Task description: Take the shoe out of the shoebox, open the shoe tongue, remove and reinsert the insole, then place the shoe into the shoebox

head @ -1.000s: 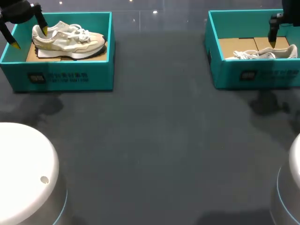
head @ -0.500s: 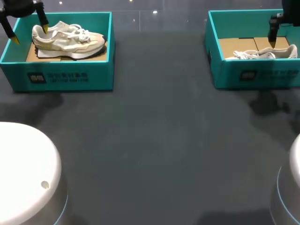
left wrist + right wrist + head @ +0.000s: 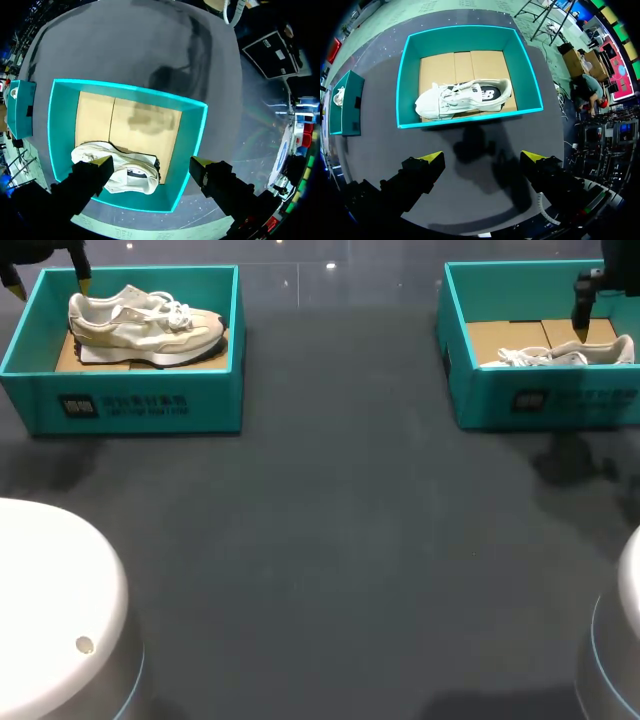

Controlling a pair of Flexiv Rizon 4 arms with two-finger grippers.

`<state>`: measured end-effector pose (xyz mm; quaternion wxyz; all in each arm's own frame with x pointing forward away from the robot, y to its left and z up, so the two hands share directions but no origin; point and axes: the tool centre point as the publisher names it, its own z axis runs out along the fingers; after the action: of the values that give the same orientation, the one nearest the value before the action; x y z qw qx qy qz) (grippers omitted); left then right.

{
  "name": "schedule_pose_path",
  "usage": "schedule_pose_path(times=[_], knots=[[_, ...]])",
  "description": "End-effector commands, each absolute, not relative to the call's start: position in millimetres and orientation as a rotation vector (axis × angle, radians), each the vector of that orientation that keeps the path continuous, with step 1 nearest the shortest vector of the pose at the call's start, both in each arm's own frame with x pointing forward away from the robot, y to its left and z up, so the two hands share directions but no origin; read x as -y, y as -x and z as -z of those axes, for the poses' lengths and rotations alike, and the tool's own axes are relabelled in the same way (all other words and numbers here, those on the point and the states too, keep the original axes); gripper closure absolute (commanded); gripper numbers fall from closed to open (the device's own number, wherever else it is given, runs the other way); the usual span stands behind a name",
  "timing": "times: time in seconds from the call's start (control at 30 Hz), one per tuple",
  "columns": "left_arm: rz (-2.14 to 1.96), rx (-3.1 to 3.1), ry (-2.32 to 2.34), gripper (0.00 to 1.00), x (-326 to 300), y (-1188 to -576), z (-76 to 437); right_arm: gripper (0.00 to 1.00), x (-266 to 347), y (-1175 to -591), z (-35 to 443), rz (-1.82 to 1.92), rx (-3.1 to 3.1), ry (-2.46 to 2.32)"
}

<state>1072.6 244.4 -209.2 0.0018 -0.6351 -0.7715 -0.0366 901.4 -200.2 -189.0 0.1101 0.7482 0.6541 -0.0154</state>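
Shoe (image 3: 120, 172): in left box (image 3: 130, 89), below left gripper (image 3: 150, 161), nearer one finger.
Left gripper: spread wide, empty.
Right gripper (image 3: 483, 156): spread wide, empty; right box (image 3: 460, 37) ahead.
Risk: the box wall may be struck by the other left finger on descent, and the box would be shoved.
Surface: smooth dark table (image 3: 330, 540).
Room: judged tight beside the shoe.

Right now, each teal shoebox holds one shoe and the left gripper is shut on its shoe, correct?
Not quite. The left wrist view shows the left gripper open above its shoe, touching nothing. Each teal shoebox does hold one shoe.
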Motion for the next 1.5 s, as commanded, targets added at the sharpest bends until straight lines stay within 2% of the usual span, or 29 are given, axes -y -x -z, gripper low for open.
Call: schedule_pose_path(times=[0.03, 0.23, 0.53, 1.07, 1.43, 1.5], knots=[[0.086, 2.410, 1.990, 0.00, -249.0, -1084.2, 209.4, 0.00, 199.9, -901.0, 189.1, 0.046, -1.920, -2.199], [0.086, 2.410, 1.990, 0.00, -249.0, -1084.2, 209.4, 0.00, 199.9, -901.0, 189.1, 0.046, -1.920, -2.199], [0.232, 2.428, 2.002, 0.00, -262.1, -1128.5, 235.1, 0.00, 199.9, -901.0, 189.1, 0.046, -1.920, -2.199], [0.150, 2.357, 2.070, 0.00, -271.3, -1179.3, 276.8, 0.00, 199.9, -901.0, 189.1, 0.046, -1.920, -2.199], [0.129, 2.296, 2.106, 0.00, -273.3, -1191.3, 300.3, 0.00, 199.9, -901.0, 189.1, 0.046, -1.920, -2.199], [0.127, 2.293, 2.108, 0.06, -273.0, -1191.5, 303.7, 0.00, 199.9, -901.0, 189.1, 0.046, -1.920, -2.199]])
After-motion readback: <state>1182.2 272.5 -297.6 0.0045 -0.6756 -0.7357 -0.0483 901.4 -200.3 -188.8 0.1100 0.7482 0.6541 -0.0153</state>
